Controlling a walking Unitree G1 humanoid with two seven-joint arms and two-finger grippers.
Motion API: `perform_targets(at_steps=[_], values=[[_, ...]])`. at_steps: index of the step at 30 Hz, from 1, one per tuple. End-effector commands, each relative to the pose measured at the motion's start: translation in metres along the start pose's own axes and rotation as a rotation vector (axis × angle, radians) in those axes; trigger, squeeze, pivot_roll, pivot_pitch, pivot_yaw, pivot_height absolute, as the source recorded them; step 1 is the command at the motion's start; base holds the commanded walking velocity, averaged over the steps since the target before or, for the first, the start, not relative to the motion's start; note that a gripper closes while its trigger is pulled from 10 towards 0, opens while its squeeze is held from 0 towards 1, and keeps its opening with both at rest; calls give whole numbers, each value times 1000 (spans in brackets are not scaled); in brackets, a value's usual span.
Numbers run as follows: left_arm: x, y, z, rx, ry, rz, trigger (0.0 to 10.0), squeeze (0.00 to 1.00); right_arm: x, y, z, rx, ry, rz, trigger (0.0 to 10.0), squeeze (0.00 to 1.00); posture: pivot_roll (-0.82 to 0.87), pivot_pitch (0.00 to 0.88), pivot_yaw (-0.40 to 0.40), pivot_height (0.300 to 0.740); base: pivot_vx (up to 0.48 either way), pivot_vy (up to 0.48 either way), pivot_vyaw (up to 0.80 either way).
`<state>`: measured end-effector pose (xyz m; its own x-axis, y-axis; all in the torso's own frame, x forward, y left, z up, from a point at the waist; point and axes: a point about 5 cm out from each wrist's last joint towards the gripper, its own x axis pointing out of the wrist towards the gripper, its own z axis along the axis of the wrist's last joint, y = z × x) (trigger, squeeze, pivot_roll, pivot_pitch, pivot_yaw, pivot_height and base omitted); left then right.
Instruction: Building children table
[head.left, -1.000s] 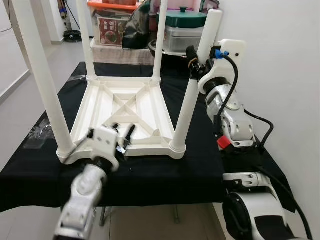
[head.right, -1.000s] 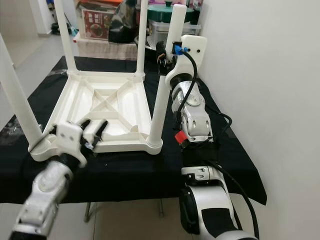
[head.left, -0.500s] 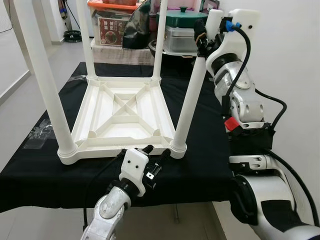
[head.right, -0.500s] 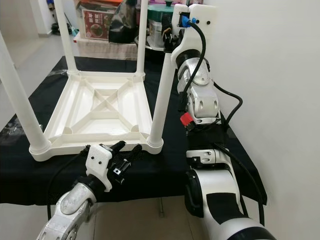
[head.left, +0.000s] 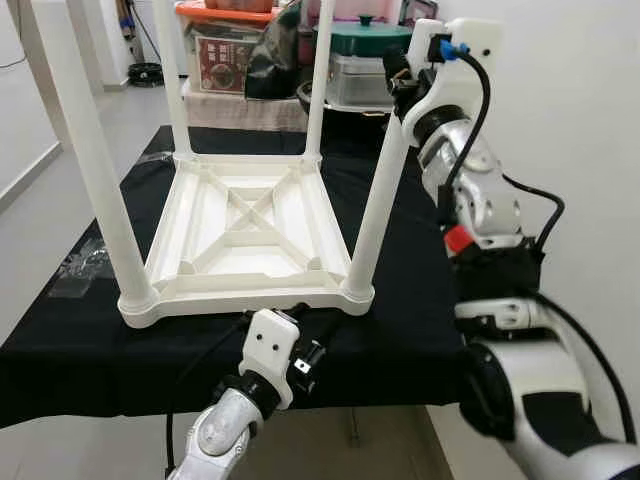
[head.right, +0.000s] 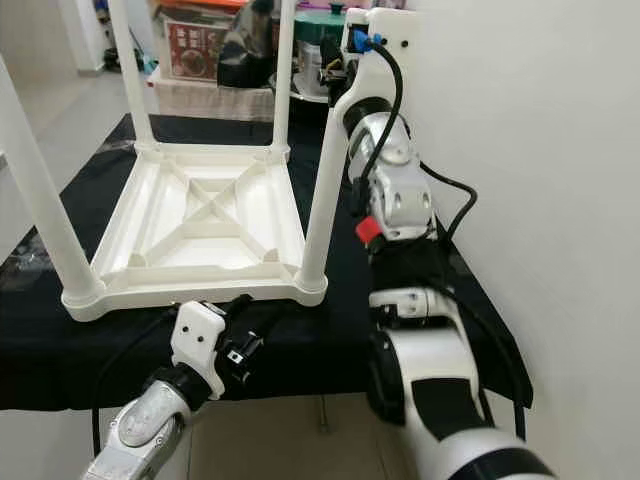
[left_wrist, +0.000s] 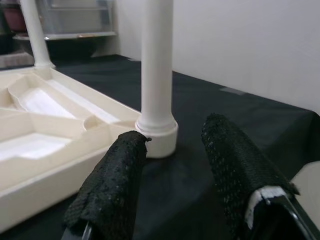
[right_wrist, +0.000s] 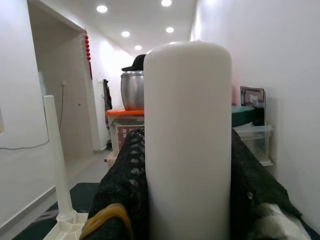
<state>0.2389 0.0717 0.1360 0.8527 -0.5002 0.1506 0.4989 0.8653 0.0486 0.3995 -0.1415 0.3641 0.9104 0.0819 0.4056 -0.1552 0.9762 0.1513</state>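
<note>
In the left eye view, a white children's table (head.left: 245, 225) is seen lying upside down on a tabletop (head.left: 90, 340) covered in black cloth, with its four legs pointing up. The right pincer (head.left: 398, 82) is raised at the top of the near right leg (head.left: 372, 215), and that leg is gripped between its fingers. The left pincer (head.left: 305, 345) is held low at the tabletop's front edge, just before the foot of the same leg, with its fingers parted and nothing between them. Storage boxes (head.left: 225, 45) are stacked beyond the far end.

In the right eye view, the same arrangement is shown; the right pincer (head.right: 335, 68) is closed around the leg top, and the left pincer (head.right: 243, 330) sits just short of the upturned table's front rim.

In the left wrist view, the leg's socket (left_wrist: 156, 131) is framed ahead, between the two spread fingers (left_wrist: 112, 185), untouched.

In the right wrist view, the leg (right_wrist: 187, 145) is clamped between both black fingers (right_wrist: 125, 185).
</note>
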Motion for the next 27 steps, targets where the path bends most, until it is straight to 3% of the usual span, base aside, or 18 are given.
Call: perform_targets(at_steps=[1, 4, 6, 8, 9, 11, 12, 15, 18, 22, 25, 27], values=[[-2, -2, 3, 4, 6, -4, 10000, 0, -2, -36, -27, 93, 116, -136, 0, 0, 75, 15, -86, 740, 0, 0, 0], [-4, -4, 4, 1, 12, -10, 10000, 0, -7, -58, -45, 173, 179, -188, 0, 0, 81, 31, -83, 740, 0, 0, 0], [-5, -4, 5, 1, 13, -11, 10000, 0, -8, -60, -47, 194, 184, -191, 0, 0, 81, 31, -83, 740, 0, 0, 0], [-7, -5, 7, -1, 20, -15, 10000, 0, -24, -81, -80, 320, 282, -283, 0, 0, 93, 62, -81, 740, 0, 0, 0], [-7, -5, 7, -1, 20, -15, 10000, 0, -24, -81, -80, 320, 282, -283, 0, 0, 93, 62, -81, 740, 0, 0, 0], [-9, -7, 8, 0, 26, -22, 10000, 0, -44, -94, -112, 409, 386, -394, 0, 0, 99, 77, -82, 740, 0, 0, 0], [-9, -7, 8, 0, 26, -22, 10000, 0, -44, -94, -112, 409, 386, -394, 0, 0, 99, 77, -82, 740, 0, 0, 0], [-10, -8, 9, 1, 31, -26, 10000, 0, -64, -96, -143, 477, 498, -490, 0, 0, 104, 81, -80, 740, 0, 0, 0], [-11, -10, 11, 4, 37, -33, 10000, 0, -97, -74, -194, 493, 691, -491, 0, 0, 117, 97, -85, 740, 0, 0, 0], [-12, -11, 13, 7, 40, -36, 10000, 0, -108, -62, -210, 464, 766, -465, 0, 0, 126, 105, -88, 740, 0, 0, 0], [-14, -12, 14, 11, 48, -32, 10000, 0, -105, -29, -217, 478, 831, -325, 0, 0, 120, 111, -89, 740, 0, 0, 0], [-14, -12, 15, 11, 49, -32, 10000, 0, -102, -20, -217, 487, 837, -274, 0, 0, 120, 111, -89, 740, 0, 0, 0]])
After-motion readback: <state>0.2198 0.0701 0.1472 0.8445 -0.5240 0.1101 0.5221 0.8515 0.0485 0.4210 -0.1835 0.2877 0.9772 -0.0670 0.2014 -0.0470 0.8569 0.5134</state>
